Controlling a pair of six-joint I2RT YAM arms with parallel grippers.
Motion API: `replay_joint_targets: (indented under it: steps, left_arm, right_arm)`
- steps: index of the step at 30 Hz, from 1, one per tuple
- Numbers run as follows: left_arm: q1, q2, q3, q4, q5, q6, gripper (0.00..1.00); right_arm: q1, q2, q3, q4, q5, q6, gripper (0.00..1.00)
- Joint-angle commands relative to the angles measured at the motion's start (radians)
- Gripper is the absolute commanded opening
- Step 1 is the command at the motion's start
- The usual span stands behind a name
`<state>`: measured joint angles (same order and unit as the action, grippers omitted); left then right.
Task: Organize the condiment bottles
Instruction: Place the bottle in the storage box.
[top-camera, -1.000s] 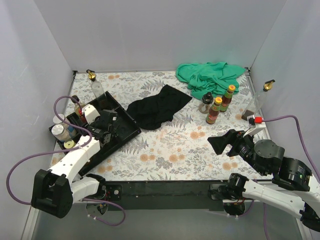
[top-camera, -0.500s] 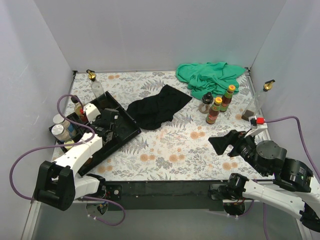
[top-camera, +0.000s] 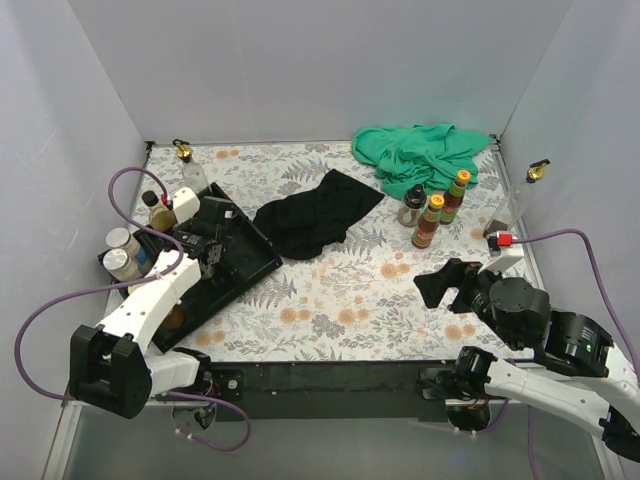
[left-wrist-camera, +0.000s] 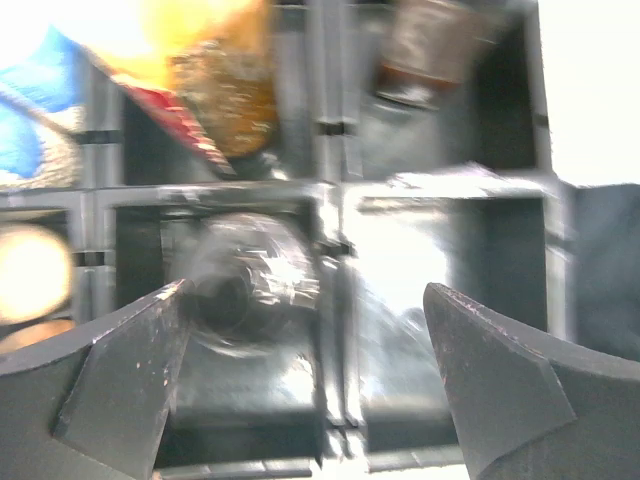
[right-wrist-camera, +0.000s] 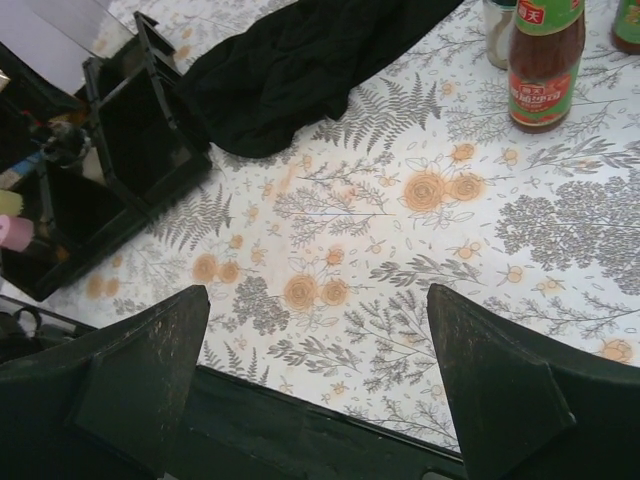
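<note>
My left gripper (top-camera: 207, 248) (left-wrist-camera: 305, 292) hangs open over the black compartmented tray (top-camera: 245, 268), nothing between its fingers. Below its left finger a clear bottle (left-wrist-camera: 245, 280) stands in a compartment, blurred. More condiment bottles stand in the tray's left side: a dark-capped one (top-camera: 151, 204), an amber one (top-camera: 164, 216) and two short shakers (top-camera: 121, 252). Two red sauce bottles (top-camera: 428, 222) (top-camera: 457, 195) and a small jar (top-camera: 411, 205) stand at the right. Clear gold-spouted bottles stand at the back left (top-camera: 188, 168) and by the right wall (top-camera: 530, 185). My right gripper (top-camera: 442, 284) (right-wrist-camera: 318, 296) is open over bare table.
A black cloth (top-camera: 316, 212) lies mid-table beside the tray. A green cloth (top-camera: 425, 152) is bunched at the back right, behind the sauce bottles. White walls close in the left, back and right. The table's dark front edge (right-wrist-camera: 300, 430) runs just under my right fingers.
My left gripper has shifted slightly over the tray, open and empty. The right arm has shifted slightly left.
</note>
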<state>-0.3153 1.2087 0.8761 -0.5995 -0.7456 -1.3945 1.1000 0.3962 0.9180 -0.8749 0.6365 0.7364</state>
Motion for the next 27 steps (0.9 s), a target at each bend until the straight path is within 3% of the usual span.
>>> replay_joint_targets:
  steps: [1,8,13,16,21,24,25,27]
  left_arm:
    - [0.004,-0.078,0.083,-0.051,0.210,0.109,0.98]
    - [0.002,-0.210,0.103,-0.003,0.563,0.169,0.98]
    - [0.004,-0.235,0.133,-0.072,0.604,0.146,0.98]
    - [0.004,-0.268,0.132,-0.063,0.666,0.160,0.98]
    - [0.002,-0.284,0.130,-0.095,0.605,0.126,0.97]
    - [0.004,-0.271,0.104,-0.161,0.477,0.062,0.88]
    - [0.004,-0.273,0.092,-0.183,0.457,0.040,0.81]
    - [0.002,-0.278,0.061,-0.195,0.407,0.034,0.78]
  right_arm:
    - [0.003,0.084,0.053,0.008,0.083,-0.124,0.99]
    - [0.003,0.280,0.197,0.070,0.157,-0.360,0.99]
    - [-0.011,0.400,0.255,0.070,0.193,-0.437,0.99]
    - [-0.084,0.447,0.254,0.079,0.148,-0.463,0.99]
    - [-0.268,0.493,0.222,0.134,-0.154,-0.517,0.99]
    - [-0.307,0.503,0.197,0.152,-0.230,-0.517,0.98]
    - [-0.307,0.497,0.190,0.157,-0.238,-0.517,0.98]
    - [-0.307,0.483,0.164,0.172,-0.247,-0.512,0.98]
